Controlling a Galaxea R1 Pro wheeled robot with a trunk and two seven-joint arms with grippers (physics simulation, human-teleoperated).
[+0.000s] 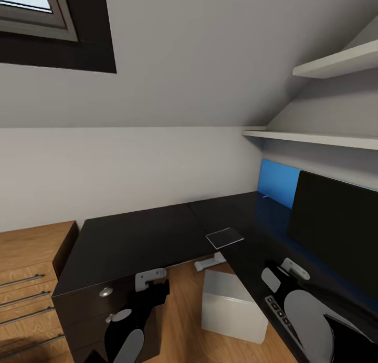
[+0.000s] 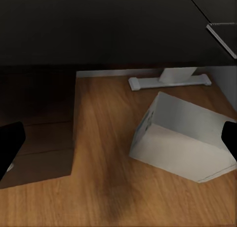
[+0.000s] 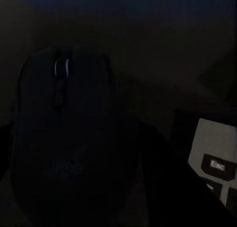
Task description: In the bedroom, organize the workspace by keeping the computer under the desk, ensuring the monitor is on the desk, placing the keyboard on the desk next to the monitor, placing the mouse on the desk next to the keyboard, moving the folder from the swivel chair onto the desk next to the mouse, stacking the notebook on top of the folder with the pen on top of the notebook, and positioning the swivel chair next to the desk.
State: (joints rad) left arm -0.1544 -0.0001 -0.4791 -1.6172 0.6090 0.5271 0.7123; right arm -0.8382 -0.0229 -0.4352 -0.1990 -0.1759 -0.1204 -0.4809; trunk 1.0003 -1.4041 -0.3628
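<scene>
Nearest to me, in my right wrist view, the mouse point(image 3: 64, 138) lies very close under my right claw point(image 1: 283, 279), dark, with a pale scroll wheel, on the desk point(image 1: 136, 237) beside the corner of the keyboard point(image 3: 217, 163). I judge the mouse to be light, hard and smooth, so it may slip; I would take it by its two long sides, near the middle. Whether this claw is apart or together on it I cannot tell, because the fingers are lost in the darkness.

My left claw point(image 2: 118, 143) hangs with its fingers point(image 2: 10, 143) wide apart and empty, over the wooden floor.

Farther away, the computer point(image 1: 233, 305) stands on the floor under the desk. The notebook point(image 1: 224, 237) lies at the desk's inner corner. The monitor point(image 1: 336, 231) stands on the desk, with something blue behind it.
</scene>
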